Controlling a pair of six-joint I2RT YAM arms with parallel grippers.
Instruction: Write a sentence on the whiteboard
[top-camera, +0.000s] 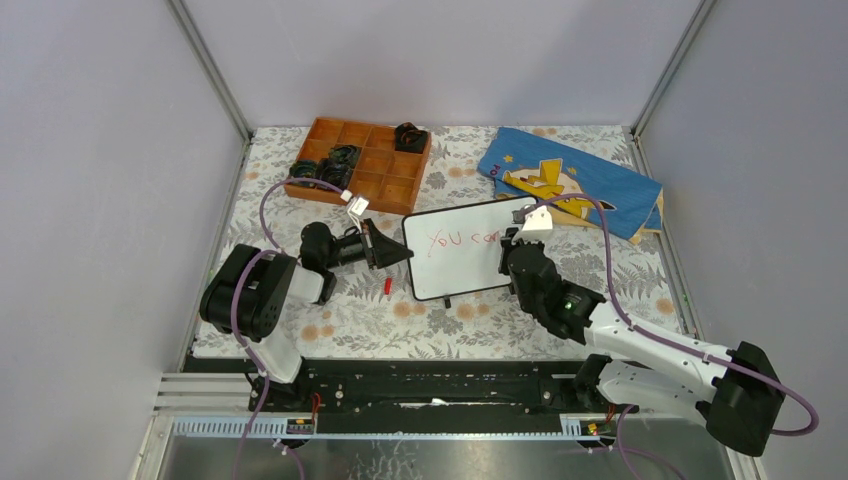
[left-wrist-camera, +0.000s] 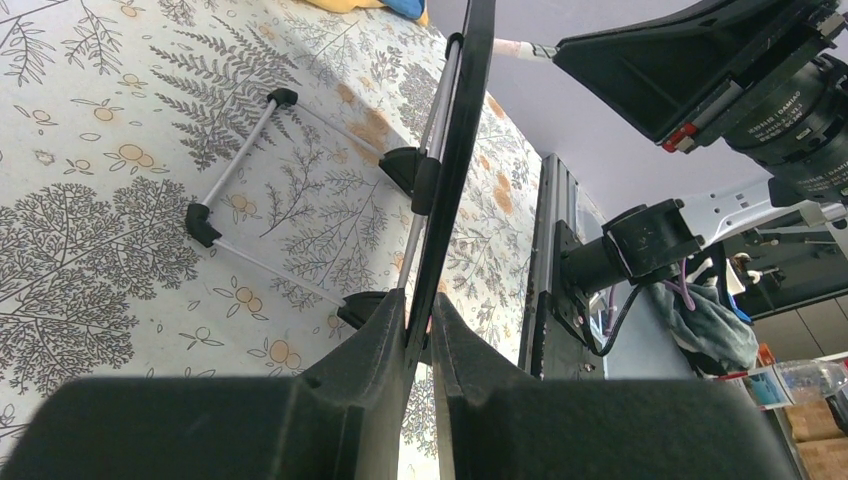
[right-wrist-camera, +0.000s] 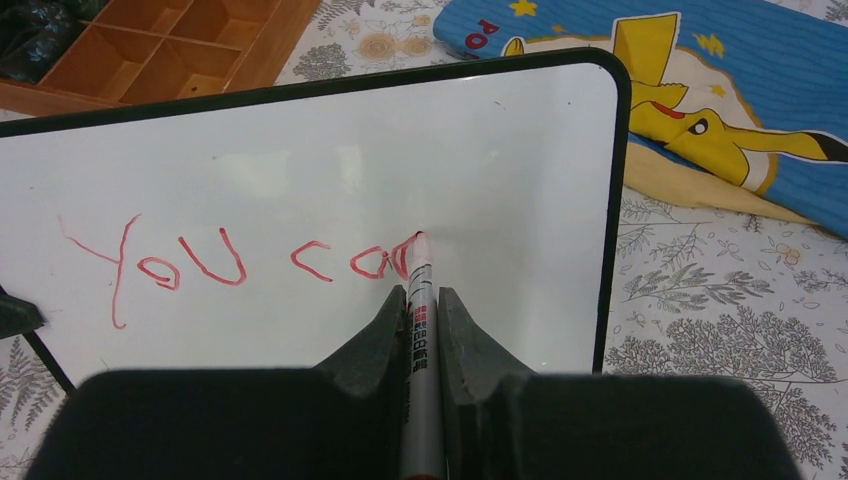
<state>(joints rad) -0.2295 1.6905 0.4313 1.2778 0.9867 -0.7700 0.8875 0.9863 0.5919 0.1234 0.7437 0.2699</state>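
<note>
The left gripper (left-wrist-camera: 418, 322) clamps the whiteboard (left-wrist-camera: 452, 150) by its left edge: brace firmly. The right gripper (right-wrist-camera: 423, 300) pinches the marker (right-wrist-camera: 421, 350), tip seemingly touching; press lightly.

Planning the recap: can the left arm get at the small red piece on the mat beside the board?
Probably not as is. The red piece lies uncovered close to the left end effector, but that is shut on the whiteboard edge; it would have to let go first.

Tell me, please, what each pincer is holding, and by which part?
The left pincer clamps the whiteboard by its side edge; the right pincer grips a marker by its barrel, tip on the board.
</note>
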